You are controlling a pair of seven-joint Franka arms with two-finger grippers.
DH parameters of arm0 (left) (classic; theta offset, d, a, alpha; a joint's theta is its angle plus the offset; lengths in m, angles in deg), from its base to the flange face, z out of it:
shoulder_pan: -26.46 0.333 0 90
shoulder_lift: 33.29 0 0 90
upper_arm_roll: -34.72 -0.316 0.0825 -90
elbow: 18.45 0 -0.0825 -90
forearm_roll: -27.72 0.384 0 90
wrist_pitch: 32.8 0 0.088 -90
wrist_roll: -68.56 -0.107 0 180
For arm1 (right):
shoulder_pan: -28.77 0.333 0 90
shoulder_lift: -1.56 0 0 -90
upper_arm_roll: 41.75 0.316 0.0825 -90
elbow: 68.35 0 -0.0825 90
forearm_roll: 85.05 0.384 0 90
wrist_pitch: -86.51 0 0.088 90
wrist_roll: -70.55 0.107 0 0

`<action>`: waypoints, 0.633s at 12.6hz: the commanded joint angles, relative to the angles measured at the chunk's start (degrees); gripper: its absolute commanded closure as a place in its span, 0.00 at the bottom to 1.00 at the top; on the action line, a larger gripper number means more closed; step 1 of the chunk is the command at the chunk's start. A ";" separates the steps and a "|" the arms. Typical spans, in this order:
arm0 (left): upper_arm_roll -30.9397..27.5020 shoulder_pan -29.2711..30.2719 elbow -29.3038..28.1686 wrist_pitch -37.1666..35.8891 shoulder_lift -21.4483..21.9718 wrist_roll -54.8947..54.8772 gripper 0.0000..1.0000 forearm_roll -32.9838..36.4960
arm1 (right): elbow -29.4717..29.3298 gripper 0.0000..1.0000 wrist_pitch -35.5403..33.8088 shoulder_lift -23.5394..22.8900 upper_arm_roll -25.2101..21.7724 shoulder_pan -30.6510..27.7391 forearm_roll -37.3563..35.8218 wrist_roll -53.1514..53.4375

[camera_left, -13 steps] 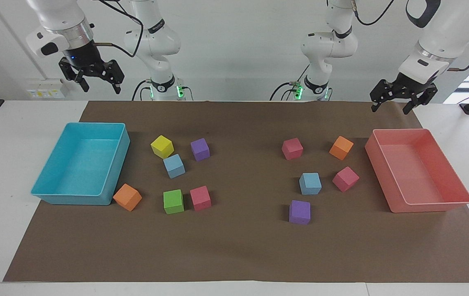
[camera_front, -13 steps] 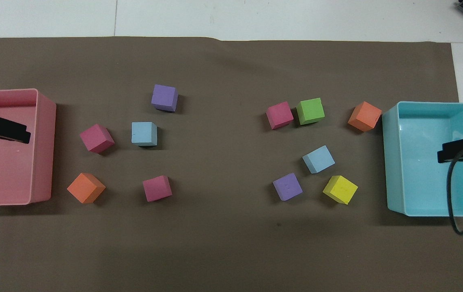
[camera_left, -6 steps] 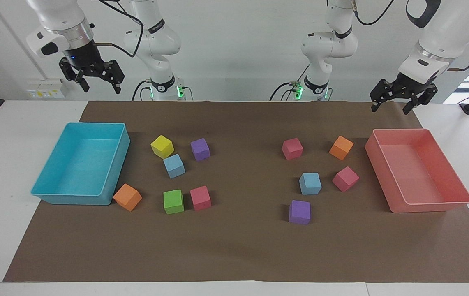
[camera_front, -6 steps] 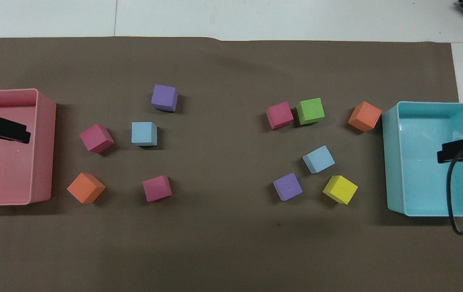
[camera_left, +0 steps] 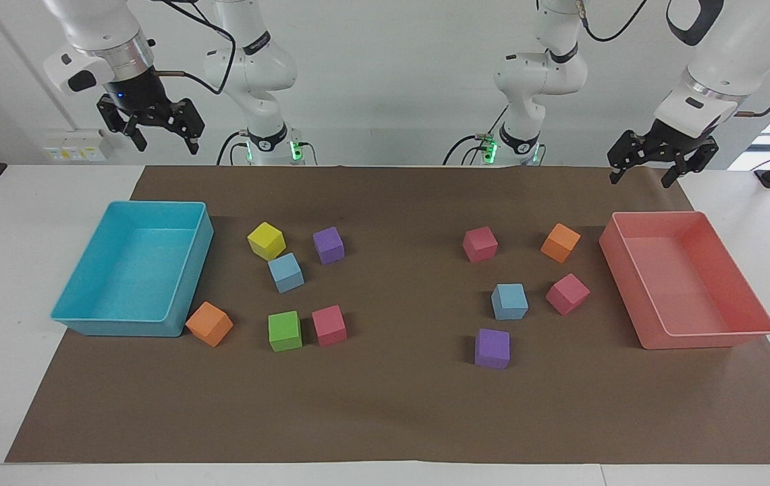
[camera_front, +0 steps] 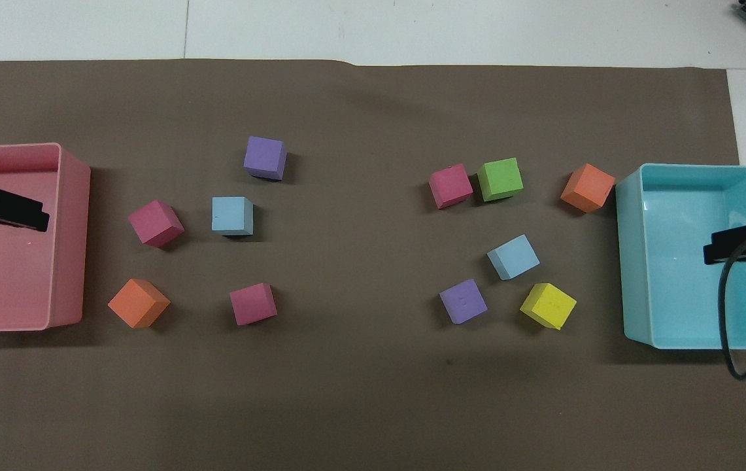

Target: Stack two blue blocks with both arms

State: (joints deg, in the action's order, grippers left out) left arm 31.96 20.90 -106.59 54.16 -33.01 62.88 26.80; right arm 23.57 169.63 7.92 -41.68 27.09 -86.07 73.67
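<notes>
Two light blue blocks lie apart on the brown mat. One blue block (camera_left: 285, 272) (camera_front: 513, 257) sits toward the right arm's end, among a yellow cube (camera_left: 266, 240) and a purple cube (camera_left: 328, 244). The other blue block (camera_left: 509, 301) (camera_front: 233, 216) sits toward the left arm's end, beside a pink cube (camera_left: 567, 293). My right gripper (camera_left: 165, 145) (camera_front: 732, 243) is open and empty, raised over the turquoise tray. My left gripper (camera_left: 640, 181) (camera_front: 19, 216) is open and empty, raised over the pink tray.
A turquoise tray (camera_left: 81, 320) stands at the right arm's end and a pink tray (camera_left: 708, 337) at the left arm's end. Orange (camera_left: 209, 324), green (camera_left: 284, 331), pink (camera_left: 328, 325) and purple (camera_left: 492, 348) cubes lie around the blue blocks.
</notes>
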 commanded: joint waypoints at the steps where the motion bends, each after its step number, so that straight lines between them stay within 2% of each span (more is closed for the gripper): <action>1: 0.47 0.72 -0.45 -0.56 0.86 -0.30 0.00 0.22 | 3.62 0.00 0.99 2.87 0.28 -0.60 1.45 0.92; 4: 0.47 0.81 -0.45 -0.56 0.86 -0.30 0.00 0.22 | 2.48 0.00 -1.37 3.30 1.15 -0.17 1.37 0.48; 8: 0.47 0.81 -0.45 -0.56 0.86 -0.30 0.00 0.22 | 4.32 0.00 0.80 3.31 1.60 1.58 4.52 1.10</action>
State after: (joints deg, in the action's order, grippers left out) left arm 31.96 20.90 -106.59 54.16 -33.01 62.88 26.80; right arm 25.14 168.71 10.26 -40.24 27.78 -83.83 73.82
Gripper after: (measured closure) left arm 0.000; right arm 0.000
